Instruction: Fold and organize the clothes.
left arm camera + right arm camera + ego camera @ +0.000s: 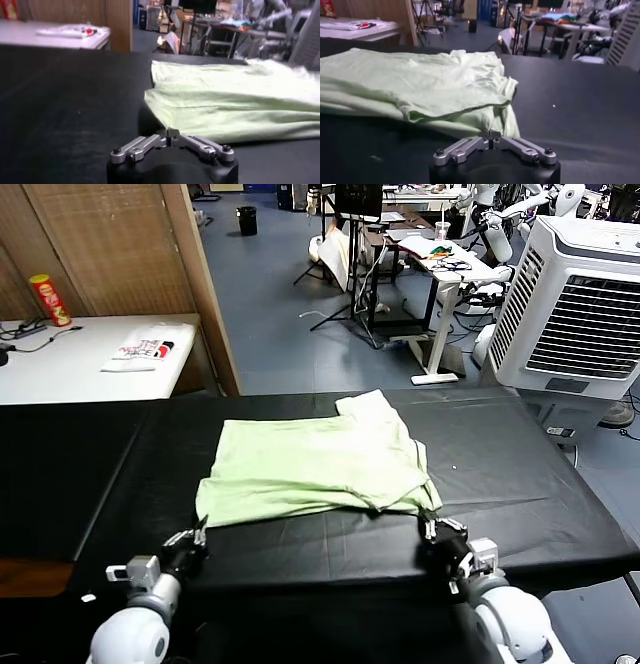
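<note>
The pale light-green polo shirt point(310, 464) lies partly folded in layers on the black table point(520, 484), with a sleeve toward the far side. My left gripper point(197, 536) is at the shirt's near left corner. In the left wrist view the gripper point(168, 133) is shut, with the shirt point(230, 107) corner meeting its tips. My right gripper point(432, 529) is at the near right corner. In the right wrist view the gripper point(490, 134) is shut, with the shirt point(420, 80) hem pinched at its tips. Both grippers are low at the table surface.
A white table point(60, 364) at the far left holds a white printed item with red-black marks point(140, 351) and a red-and-yellow can point(48, 299). A large white cooler unit point(580, 294) stands at the far right. Desks and stands fill the background.
</note>
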